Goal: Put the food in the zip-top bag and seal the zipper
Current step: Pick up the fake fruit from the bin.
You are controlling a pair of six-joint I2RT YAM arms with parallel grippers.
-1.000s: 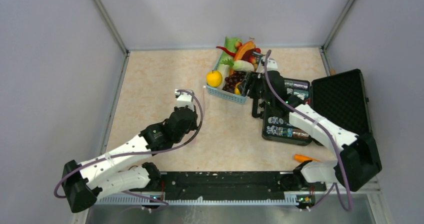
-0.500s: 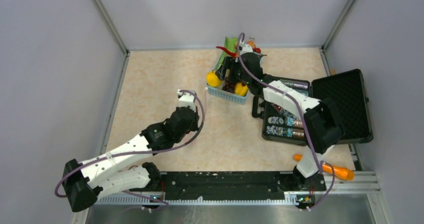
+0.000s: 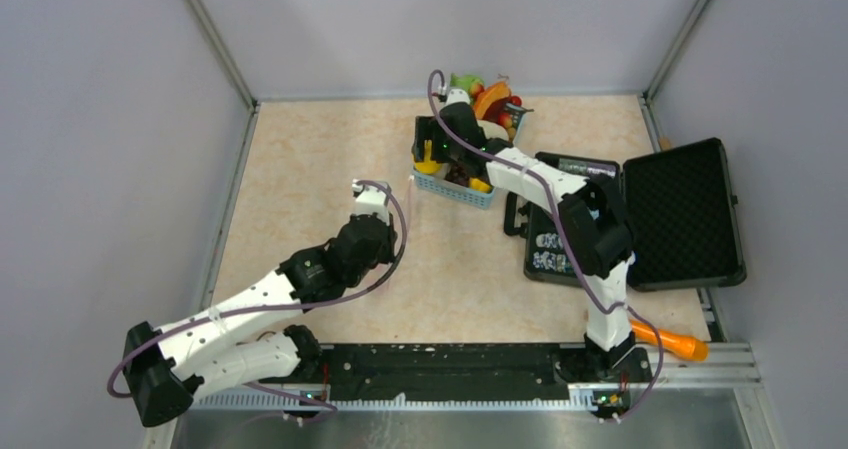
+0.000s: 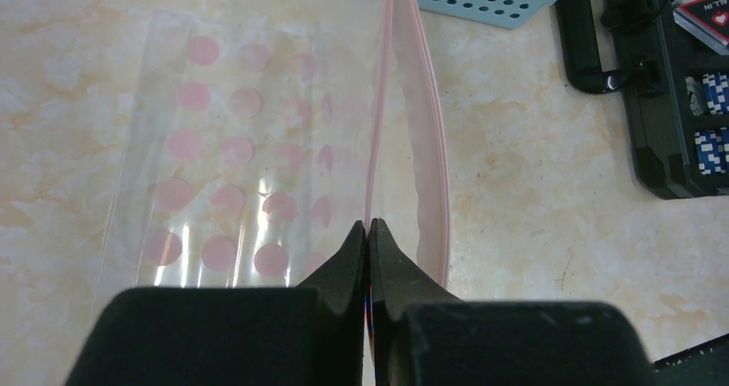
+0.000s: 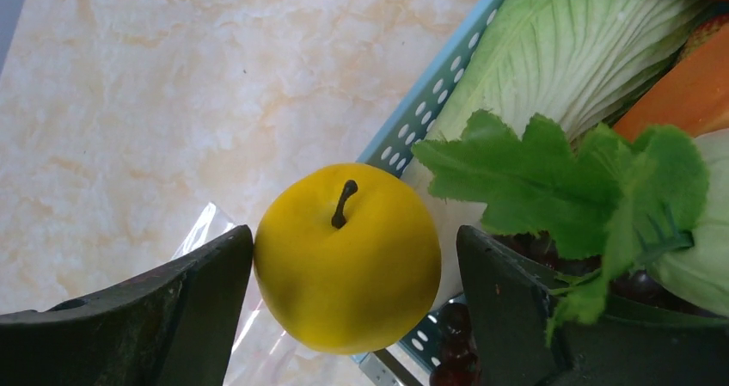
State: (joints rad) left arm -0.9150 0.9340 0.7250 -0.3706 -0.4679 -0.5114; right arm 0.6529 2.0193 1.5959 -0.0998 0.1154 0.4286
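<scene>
The left fingers (image 4: 348, 261) pinch the zipper (image 4: 378, 102) of the zip-top bag (image 4: 223, 171), which is held up over the surface (image 4: 516, 188). The right fingers (image 5: 202, 287) stand wide apart around a yellow fruit (image 5: 344, 270) at the blue basket (image 5: 438, 85) edge.

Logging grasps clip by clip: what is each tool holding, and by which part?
Left tool pinches the zip-top bag by its pink zipper edge. Right tool holds nothing: it stands open around the yellow fruit.
</scene>
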